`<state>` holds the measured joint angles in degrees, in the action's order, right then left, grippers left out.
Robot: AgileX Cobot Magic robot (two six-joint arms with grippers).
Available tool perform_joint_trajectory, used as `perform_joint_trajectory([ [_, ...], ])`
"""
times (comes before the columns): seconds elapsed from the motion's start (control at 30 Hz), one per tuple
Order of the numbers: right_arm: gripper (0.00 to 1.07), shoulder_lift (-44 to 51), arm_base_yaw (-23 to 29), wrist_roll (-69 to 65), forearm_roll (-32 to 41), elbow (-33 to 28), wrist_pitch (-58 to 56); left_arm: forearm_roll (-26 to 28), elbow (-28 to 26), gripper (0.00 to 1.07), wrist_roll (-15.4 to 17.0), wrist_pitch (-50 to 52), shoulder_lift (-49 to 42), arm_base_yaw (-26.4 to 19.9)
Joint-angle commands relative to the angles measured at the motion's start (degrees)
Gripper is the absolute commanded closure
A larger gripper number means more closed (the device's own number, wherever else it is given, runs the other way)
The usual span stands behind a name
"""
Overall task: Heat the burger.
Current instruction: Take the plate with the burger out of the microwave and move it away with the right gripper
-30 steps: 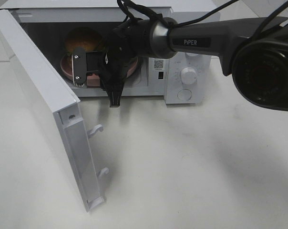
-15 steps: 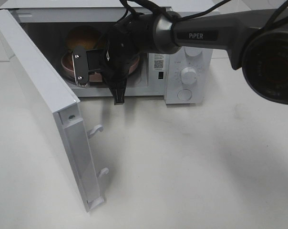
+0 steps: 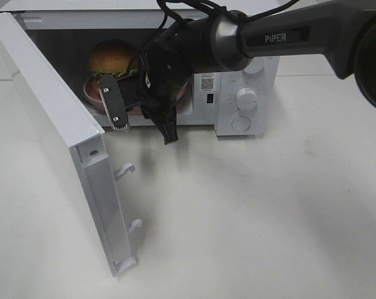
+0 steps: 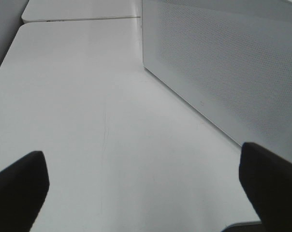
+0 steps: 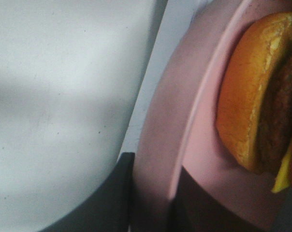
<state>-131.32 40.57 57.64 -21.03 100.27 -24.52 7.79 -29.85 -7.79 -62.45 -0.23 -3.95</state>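
The burger sat on a pink plate inside the microwave, whose door stood wide open. The microwave stood at the desk's far edge.

In the right wrist view, the burger rested on the plate, and the right end effector's fingers sat on either side of the plate's rim, nearly closed on it. From the high view the right end effector was at the cavity mouth, one jaw in front of the plate; whether the pads actually pinched the rim or only bracketed it was hard to tell at that angle.

The left end effector was fully open and empty, low over bare desk beside the door's outer face.

Risks, as a judgement: if the plate was still gripped when the arm pulled away, it could be dragged to the cavity lip and tip, sliding the burger off. A plate left near the opening could also be struck by the door. The right arm spanned the door's swing path, so closing early could trap it.
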Motion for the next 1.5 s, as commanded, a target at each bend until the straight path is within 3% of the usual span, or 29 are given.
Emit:
perform_joint_trajectory([
  [0.03,1.07,0.86,0.34,0.23,-0.97,-2.23,-1.83,0.29,0.11,0.07,0.23,0.8,-0.4,-0.29],
  [0.73,1.07,9.97,-0.8,3.84,-3.27,-16.96,16.67,0.29,0.11,0.07,0.23,0.8,-0.4,-0.29],
  [1.37,1.07,19.25,-1.89,19.31,13.81,-28.82,23.26,0.29,0.11,0.07,0.23,0.8,-0.4,-0.29],
  [1.5,1.07,21.6,-2.41,21.54,14.73,-31.17,23.49,0.29,0.11,0.07,0.23,0.8,-0.4,-0.29],
])
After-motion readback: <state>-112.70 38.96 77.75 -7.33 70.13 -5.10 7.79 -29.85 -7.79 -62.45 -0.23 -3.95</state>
